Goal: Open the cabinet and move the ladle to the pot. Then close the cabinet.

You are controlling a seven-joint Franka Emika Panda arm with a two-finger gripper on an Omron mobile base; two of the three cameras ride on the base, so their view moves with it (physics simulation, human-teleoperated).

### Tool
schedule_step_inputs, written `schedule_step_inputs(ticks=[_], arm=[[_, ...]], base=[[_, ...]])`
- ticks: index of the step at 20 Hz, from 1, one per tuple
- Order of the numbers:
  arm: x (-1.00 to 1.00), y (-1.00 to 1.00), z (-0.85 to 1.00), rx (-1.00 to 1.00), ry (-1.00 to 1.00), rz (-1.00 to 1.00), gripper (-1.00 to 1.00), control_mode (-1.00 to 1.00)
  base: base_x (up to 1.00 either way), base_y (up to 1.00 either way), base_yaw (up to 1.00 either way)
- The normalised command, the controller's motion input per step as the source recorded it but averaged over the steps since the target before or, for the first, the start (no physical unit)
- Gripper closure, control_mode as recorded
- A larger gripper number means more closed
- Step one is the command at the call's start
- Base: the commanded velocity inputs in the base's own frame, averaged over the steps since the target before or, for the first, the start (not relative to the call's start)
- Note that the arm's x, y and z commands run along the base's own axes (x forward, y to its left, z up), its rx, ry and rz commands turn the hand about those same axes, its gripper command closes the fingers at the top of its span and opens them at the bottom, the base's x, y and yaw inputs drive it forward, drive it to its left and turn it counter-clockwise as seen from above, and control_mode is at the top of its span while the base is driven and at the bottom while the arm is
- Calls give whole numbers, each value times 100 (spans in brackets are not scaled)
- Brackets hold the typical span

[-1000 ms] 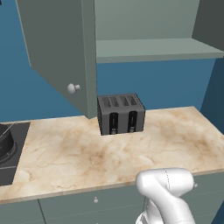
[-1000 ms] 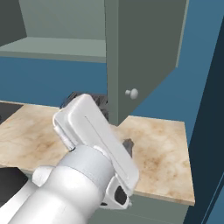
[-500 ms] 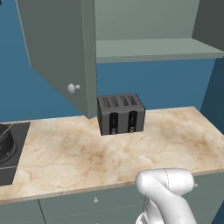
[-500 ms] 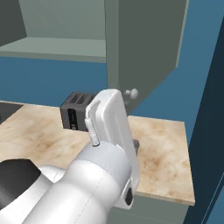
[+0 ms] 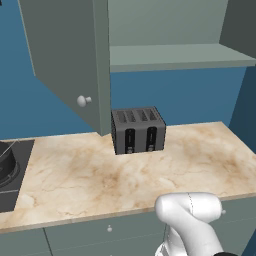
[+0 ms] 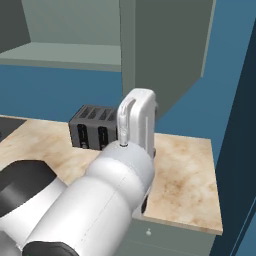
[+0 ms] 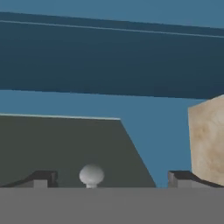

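The cabinet [image 5: 170, 55] hangs open above the marble counter [image 5: 125, 175], both doors swung out. In the left base view its left door [image 5: 65, 55] juts forward over the counter's back edge, the white knob [image 5: 82, 100] near its lower corner, and the door's bottom edge hangs just above and left of the toaster [image 5: 137, 130]. The right door [image 6: 165, 50] stands out the same way in the right base view. Between the two doors the shelf [image 5: 180, 55] runs wide and bare as far as I can see it; the space beneath it down to the counter is open.

The counter in front of the toaster is free, right out to its front edge above the drawer fronts [image 5: 100, 232]. At the far left a slice of the dark pot [image 5: 7, 165] sits on the cooktop [image 5: 15, 175], well apart from the toaster; what it holds is hidden.

The gripper [image 7: 111, 177] is spread wide, both fingertips [image 7: 43, 177] apart, with a door knob [image 7: 91, 175] between them against the grey-green door face. It grasps nothing. The arm [image 6: 135, 125] rises in front of the right door.

I can't pick out the ladle anywhere, so its lie and direction stay unknown.
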Motion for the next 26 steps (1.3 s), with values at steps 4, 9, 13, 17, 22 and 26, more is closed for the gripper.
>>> schedule_step_inputs(ticks=[4, 9, 13, 17, 22, 26], arm=[[34, 0, 0, 12, -4, 0, -100, -100], [42, 0, 0, 8, -2, 0, -100, -100], [32, 0, 0, 3, -1, 4, -100, -100], [27, 0, 0, 1, -2, 9, -100, -100], [16, 0, 0, 0, -6, 12, -100, -100], [-5, 9, 0, 0, -10, 17, -100, -100]], base=[[0, 0, 0], [0, 0, 0], [0, 0, 0], [0, 0, 0], [0, 0, 0], [0, 0, 0]])
